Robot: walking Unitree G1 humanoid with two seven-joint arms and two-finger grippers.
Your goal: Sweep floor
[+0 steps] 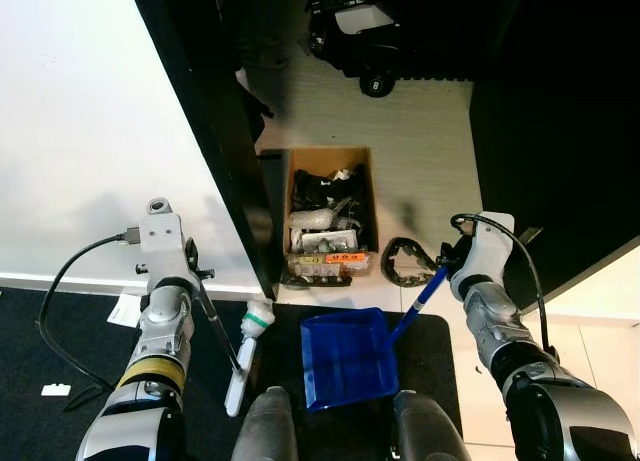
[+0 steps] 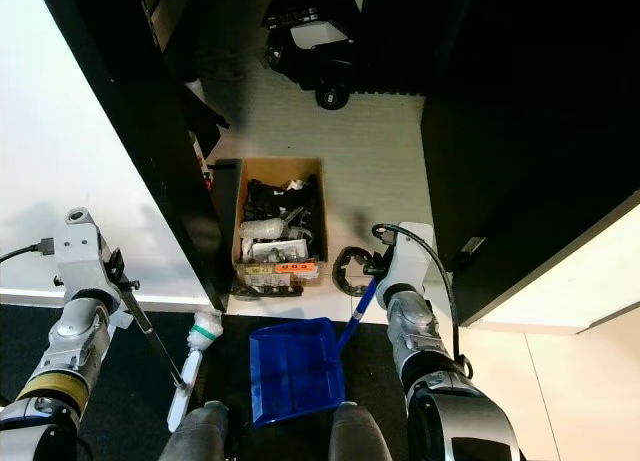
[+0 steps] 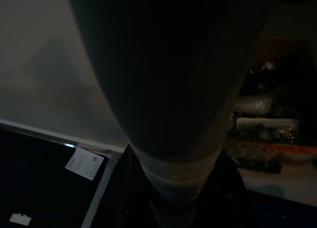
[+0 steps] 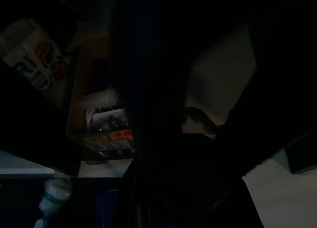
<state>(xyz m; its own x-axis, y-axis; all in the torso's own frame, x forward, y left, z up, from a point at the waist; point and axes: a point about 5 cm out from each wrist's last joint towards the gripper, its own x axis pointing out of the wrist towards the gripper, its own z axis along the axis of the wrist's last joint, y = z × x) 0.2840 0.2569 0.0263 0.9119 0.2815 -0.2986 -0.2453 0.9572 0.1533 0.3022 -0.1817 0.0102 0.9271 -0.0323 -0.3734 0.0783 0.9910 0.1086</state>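
Setting: pale floor (image 1: pixel 420 171) in a gap between dark furniture, with a black mat (image 1: pixel 60 331) nearer the robot and a white wall (image 1: pixel 90 131) to its left. Items on the floor: an open cardboard box (image 1: pixel 330 213) of clutter, a black coil (image 1: pixel 405 261) beside it, a wheeled black unit (image 1: pixel 365 31) farther off, and paper scraps (image 1: pixel 125 309) on the mat. Left gripper (image 1: pixel 205 293): closed on the thin dark shaft of the brush (image 1: pixel 242 366), whose white head lies low over the mat near the robot's feet. Right gripper (image 1: pixel 450 266): fingers hidden behind the wrist, though it appears to carry the blue handle of the dustpan (image 1: pixel 348 356), which rests tilted on the mat. Step in hand, by judgement: tools held, sweeping not visibly begun. The next move likely calls for setting the dustpan edge flat and drawing the brush toward it.
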